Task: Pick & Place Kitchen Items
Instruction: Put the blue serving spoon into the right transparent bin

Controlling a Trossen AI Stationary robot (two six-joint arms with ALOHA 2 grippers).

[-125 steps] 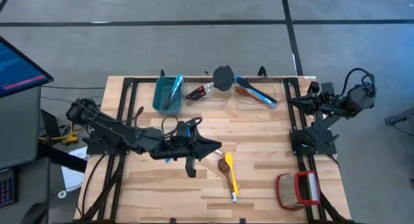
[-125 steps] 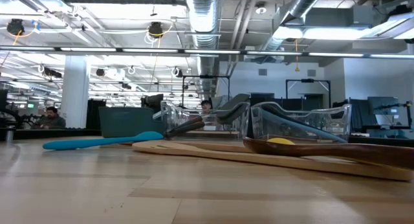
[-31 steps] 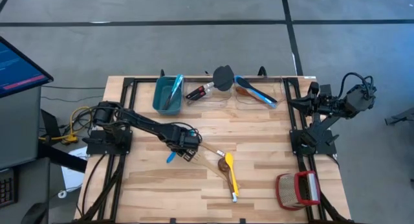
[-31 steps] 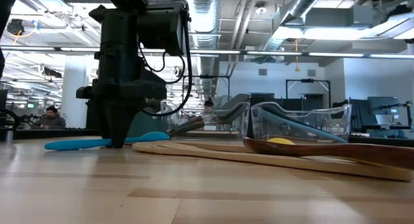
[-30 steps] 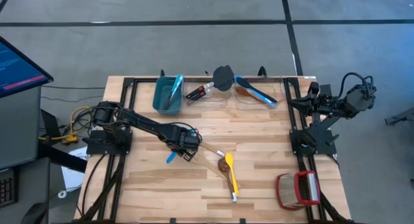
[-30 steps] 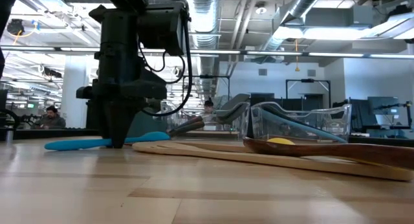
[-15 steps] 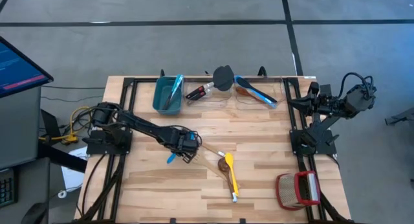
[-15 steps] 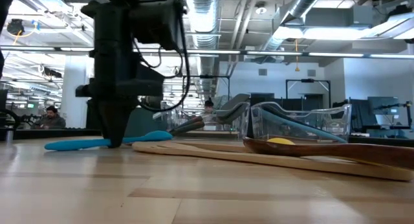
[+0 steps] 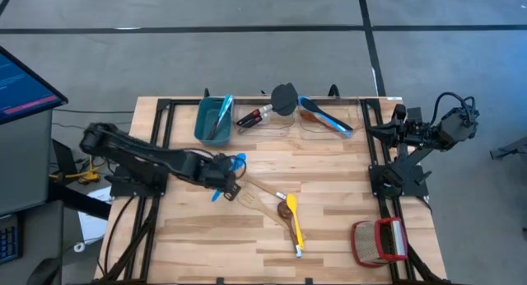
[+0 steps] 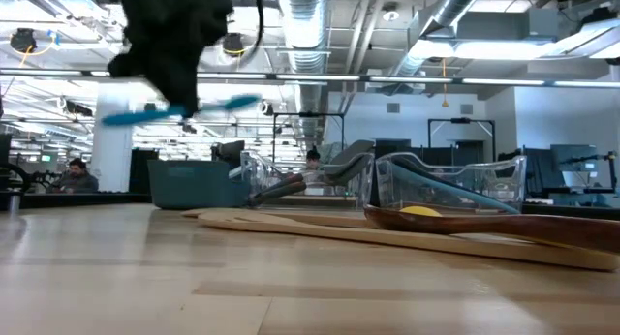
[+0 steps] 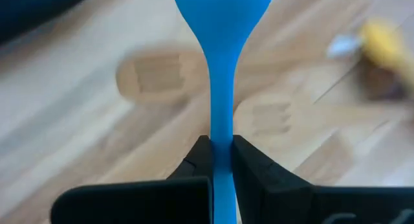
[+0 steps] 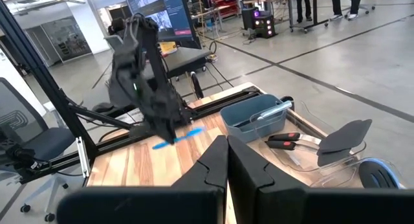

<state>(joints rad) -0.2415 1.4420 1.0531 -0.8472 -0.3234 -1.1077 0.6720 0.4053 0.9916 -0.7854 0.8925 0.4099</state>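
Silicone spoon (image 9: 227, 177) — in left claw (image 9: 221, 180) — above table (image 9: 329, 235).

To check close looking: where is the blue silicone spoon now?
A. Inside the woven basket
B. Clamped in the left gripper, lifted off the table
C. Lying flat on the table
B: the left gripper pinches the blue silicone spoon by its handle, clear above the table.

blue spoon (image 11: 222, 30) bowl cut off, blurred

- Counter (image 9: 329, 203): pale wood planks, smooth, slight sheen.
- Blue spoon (image 11: 220, 30): smooth matt silicone.
- Left end effector (image 11: 220, 160): matt black plastic fingers.
- Clear bins (image 10: 455, 185): glossy transparent plastic.
- Wooden spoon (image 10: 387, 235): bare wood.
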